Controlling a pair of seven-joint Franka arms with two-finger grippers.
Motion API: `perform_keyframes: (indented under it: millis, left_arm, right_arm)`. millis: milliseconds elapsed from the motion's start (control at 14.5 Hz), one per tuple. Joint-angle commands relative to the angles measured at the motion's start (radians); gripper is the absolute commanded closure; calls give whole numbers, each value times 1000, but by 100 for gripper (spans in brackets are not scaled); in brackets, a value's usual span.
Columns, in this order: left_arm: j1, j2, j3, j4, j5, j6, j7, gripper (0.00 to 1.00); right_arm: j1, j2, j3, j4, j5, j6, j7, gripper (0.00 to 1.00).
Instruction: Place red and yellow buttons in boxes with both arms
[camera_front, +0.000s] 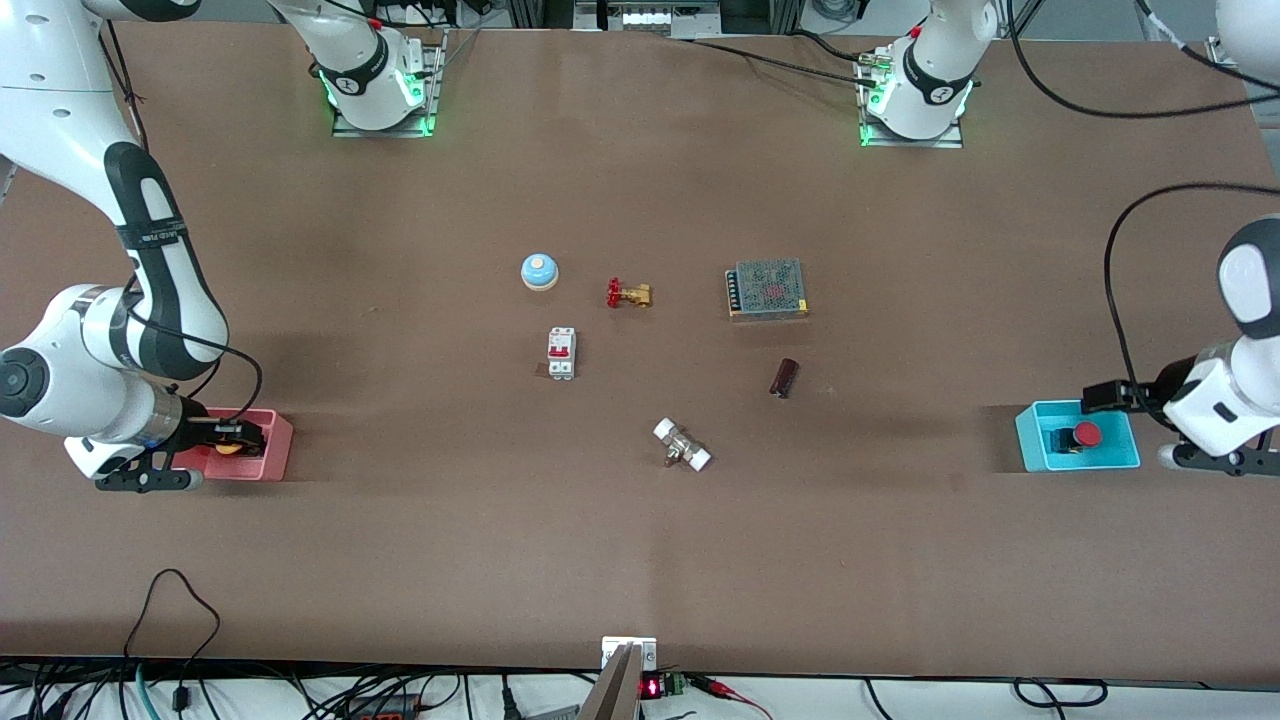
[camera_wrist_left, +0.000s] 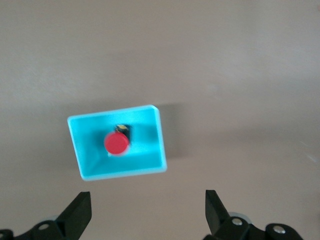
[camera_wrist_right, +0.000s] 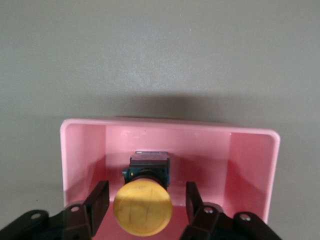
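The yellow button (camera_front: 228, 447) lies in the pink box (camera_front: 278, 445) at the right arm's end of the table. My right gripper (camera_front: 235, 437) is down in that box. In the right wrist view its fingers (camera_wrist_right: 100, 200) stand open on either side of the yellow cap (camera_wrist_right: 143, 207), with small gaps, inside the pink walls (camera_wrist_right: 245, 165). The red button (camera_front: 1086, 434) sits in the cyan box (camera_front: 1035, 440) at the left arm's end. My left gripper (camera_front: 1098, 396) is open and empty, raised over the box's rim. The left wrist view shows the red button (camera_wrist_left: 116, 143) in the cyan box (camera_wrist_left: 80, 150) past the open gripper (camera_wrist_left: 147, 212).
In the table's middle lie a blue-domed bell (camera_front: 539, 271), a brass valve with a red handle (camera_front: 628, 294), a mesh-topped power supply (camera_front: 767, 289), a white and red breaker (camera_front: 562, 353), a dark cylinder (camera_front: 783, 377) and a white-ended fitting (camera_front: 682, 444).
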Motion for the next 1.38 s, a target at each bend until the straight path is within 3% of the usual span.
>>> perform_keyframes:
  millis: [0,138,276,483,621,690,1103,1310]
  left_arm:
    - [-48,-6,-12,172,22,-246,-19,0]
    - [-92,-9,-13,262,19,-389,-42,0]
    - [-141,-9,-12,325,16,-455,-54,0]
    - [-152,-12,-10,377,1,-454,-53,0]
    - [-231,-85,11,315,7,-453,-70,0]
    - [-259,-140,38,240,5,-425,-118,0]
    - [-233,-406,65,-146,-35,-117,-136,0]
    - [-240,-431,114,-192,-62,-112,-133,0]
  right_arm:
    - [-11,-84,7,-14,0,-94,-50,14]
    - [-5,-138,7,-14,0,-175,-50,0]
    - [4,-199,14,-14,0,-256,-38,0]
    - [50,-299,28,-12,1,-353,-9,0]
    - [79,-365,30,-8,1,-425,17,0]
    - [105,-402,30,-8,1,-458,22,0]
    - [150,-574,31,-14,36,-616,72,0]
    - [187,-592,19,-8,38,-660,153,0]
